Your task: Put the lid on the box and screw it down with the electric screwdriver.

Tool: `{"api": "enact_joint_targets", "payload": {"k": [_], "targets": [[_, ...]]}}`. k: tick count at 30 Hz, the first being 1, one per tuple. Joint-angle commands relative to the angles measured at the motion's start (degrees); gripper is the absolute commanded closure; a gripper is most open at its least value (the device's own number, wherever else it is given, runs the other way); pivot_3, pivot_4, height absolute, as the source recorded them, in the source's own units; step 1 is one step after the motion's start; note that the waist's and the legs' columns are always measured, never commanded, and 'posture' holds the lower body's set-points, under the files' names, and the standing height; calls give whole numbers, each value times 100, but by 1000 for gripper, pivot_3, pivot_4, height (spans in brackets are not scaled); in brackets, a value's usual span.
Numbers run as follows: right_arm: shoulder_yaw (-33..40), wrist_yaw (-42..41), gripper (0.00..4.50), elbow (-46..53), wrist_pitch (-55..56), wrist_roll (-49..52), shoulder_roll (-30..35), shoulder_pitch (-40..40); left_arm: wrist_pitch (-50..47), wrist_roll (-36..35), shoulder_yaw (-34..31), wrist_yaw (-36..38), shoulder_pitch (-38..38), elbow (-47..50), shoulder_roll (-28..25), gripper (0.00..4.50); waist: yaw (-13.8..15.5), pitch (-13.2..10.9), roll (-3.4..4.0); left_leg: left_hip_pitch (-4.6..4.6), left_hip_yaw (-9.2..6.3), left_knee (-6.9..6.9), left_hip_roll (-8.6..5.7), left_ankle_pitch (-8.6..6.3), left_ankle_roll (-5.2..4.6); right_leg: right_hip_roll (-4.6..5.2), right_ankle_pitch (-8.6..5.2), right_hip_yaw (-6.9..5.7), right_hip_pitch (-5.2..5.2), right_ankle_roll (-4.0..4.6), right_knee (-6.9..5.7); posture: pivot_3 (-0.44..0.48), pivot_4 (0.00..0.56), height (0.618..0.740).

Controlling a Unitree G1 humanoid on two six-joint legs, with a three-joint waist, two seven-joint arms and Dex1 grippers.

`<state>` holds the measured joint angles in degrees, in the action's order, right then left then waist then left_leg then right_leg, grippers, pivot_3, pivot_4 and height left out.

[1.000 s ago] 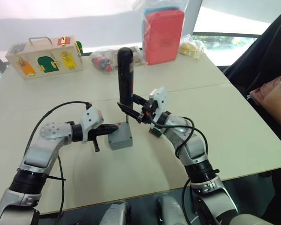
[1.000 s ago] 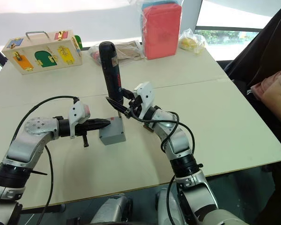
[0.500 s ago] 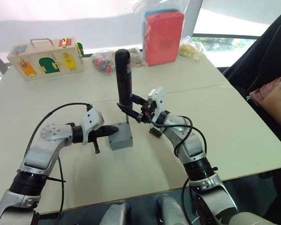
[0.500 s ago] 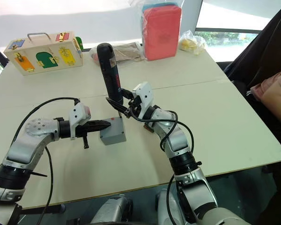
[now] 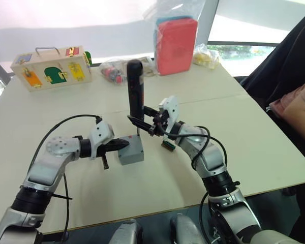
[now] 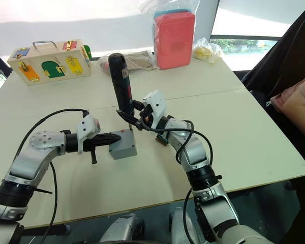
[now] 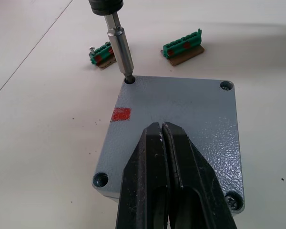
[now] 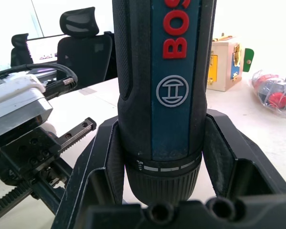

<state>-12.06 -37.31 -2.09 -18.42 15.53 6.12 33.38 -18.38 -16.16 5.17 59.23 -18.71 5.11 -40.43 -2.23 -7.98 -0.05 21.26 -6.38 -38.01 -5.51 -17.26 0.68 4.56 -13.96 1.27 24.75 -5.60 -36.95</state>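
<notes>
Wooden latch box [image 5: 51, 67] seen far left w/ red case [image 5: 177, 44] at table's [image 5: 264, 147] far edge; green connector blocks [image 7: 183, 46] nearer.

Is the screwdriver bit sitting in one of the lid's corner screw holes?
Yes, the electric screwdriver has its bit tip down in a corner hole of the lid.

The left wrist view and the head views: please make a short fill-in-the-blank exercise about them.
1. The bit of the electric screwdriver sits in a corner ____ of the lid.
2. The right gripper is shut on the ____.
3. The left gripper, fingers together, rests on top of the ____.
4. The mark on the lid is ____ in colour.

Missing words: hole; electric screwdriver; lid; red
</notes>
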Motion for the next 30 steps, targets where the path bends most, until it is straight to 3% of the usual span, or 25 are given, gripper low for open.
{"api": "enact_joint_targets", "payload": {"k": [1,8,14,30], "targets": [[-329,50,2667,-282,-331,-313,119,-315,-3,153,162,33,100,-67,-10,4500,3,26,1,0,0,0,0,0,-1,0,0,0,0,0,0,0,150,740],[-451,208,2667,-372,-479,-553,203,-402,16,174,174,54,119,-103,-31,4500,31,75,10,-33,-1,7,0,-19,-31,-1,-1,0,-36,0,15,0,150,740],[-447,256,2667,-436,-516,-569,196,-445,19,191,178,60,128,-115,-28,4500,117,88,21,-127,-1,70,3,-28,-48,-5,-3,-2,-123,-2,81,0,150,740],[-323,306,2667,-369,-114,-619,232,-294,-7,180,169,64,111,-88,-15,4500,144,90,22,-134,-3,79,5,-28,-47,-4,-4,-1,-130,-2,85,0,150,740]]}}
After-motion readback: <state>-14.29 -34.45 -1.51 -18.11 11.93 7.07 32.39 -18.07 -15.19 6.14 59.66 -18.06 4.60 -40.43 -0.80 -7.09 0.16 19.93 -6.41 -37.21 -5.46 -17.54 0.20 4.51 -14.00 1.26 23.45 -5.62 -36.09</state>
